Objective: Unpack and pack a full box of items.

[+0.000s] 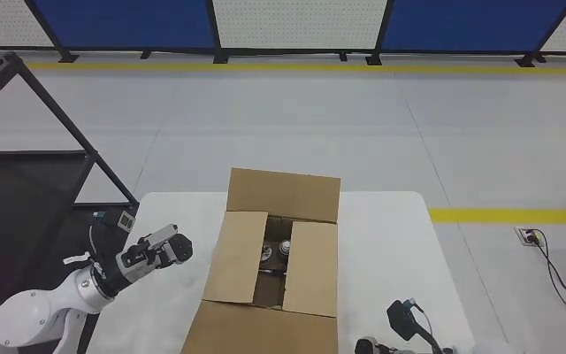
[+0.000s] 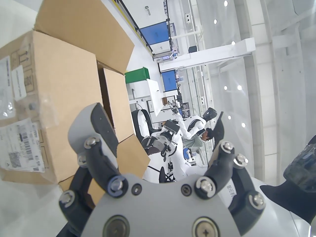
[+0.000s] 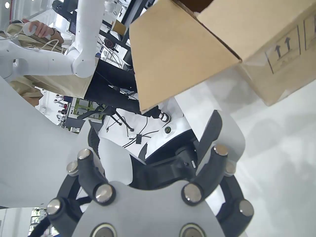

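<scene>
Caution: the two side flaps (image 1: pixel 237 257) of the cardboard box (image 1: pixel 283 196) are leaning over the opening, leaving only a narrow gap through which round-topped containers (image 1: pixel 275 251) are showing. Jaws going down through that gap are likely to catch a flap edge, and this could crease the cardboard or push the whole box across the white surface (image 1: pixel 389 230). An arm pressing on one flap alone could also tip or slide the box, as nothing is bracing it. The far flap and the near flap (image 1: pixel 261 334) are lying folded outward and are posing no such risk. The box is standing in the middle of the surface. The left arm (image 1: pixel 106 281) is hanging beside the box's left wall, near it but not touching, with its jaws released and gripping nothing. The right arm (image 1: pixel 400 320) is sitting low at the near edge of the surface, off the box's near right corner and well apart from the gap, with its jaws likewise spread and empty. Neither set of jaws is above the opening.
</scene>
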`<state>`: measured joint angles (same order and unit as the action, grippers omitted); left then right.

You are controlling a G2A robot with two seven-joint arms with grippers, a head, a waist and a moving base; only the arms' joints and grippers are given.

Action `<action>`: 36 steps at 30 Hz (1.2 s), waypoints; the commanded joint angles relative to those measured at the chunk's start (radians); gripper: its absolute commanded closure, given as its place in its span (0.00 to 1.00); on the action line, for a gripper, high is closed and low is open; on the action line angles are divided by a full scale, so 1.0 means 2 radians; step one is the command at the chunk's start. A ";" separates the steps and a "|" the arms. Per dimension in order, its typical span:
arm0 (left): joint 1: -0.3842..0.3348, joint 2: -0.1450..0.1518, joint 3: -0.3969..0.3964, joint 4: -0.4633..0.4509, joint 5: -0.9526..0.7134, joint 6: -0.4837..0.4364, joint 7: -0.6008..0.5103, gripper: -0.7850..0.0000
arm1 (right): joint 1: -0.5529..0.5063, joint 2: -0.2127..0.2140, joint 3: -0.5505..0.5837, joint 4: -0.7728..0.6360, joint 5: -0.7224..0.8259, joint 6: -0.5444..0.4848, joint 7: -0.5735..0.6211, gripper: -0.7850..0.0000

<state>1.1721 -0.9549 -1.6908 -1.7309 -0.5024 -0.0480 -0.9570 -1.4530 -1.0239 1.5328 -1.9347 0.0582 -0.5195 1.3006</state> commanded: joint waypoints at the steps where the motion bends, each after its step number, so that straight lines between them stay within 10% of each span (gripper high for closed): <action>1: 0.000 0.000 -0.003 0.003 -0.002 -0.001 0.003 0.00 | 0.017 0.003 -0.020 0.011 -0.006 0.014 0.014 0.00; 21: 0.008 0.004 -0.026 0.021 -0.020 0.001 0.026 0.00 | 0.112 0.003 -0.136 -0.005 0.022 -0.044 -0.067 0.00; 36: 0.035 0.006 -0.052 0.020 -0.039 -0.010 0.032 0.00 | 0.183 -0.011 -0.188 0.026 -0.023 0.030 -0.212 0.00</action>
<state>1.2390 -0.9423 -1.7936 -1.6910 -0.5785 -0.0674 -0.8941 -1.0936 -1.0436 1.1643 -1.8883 0.0311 -0.4755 0.9162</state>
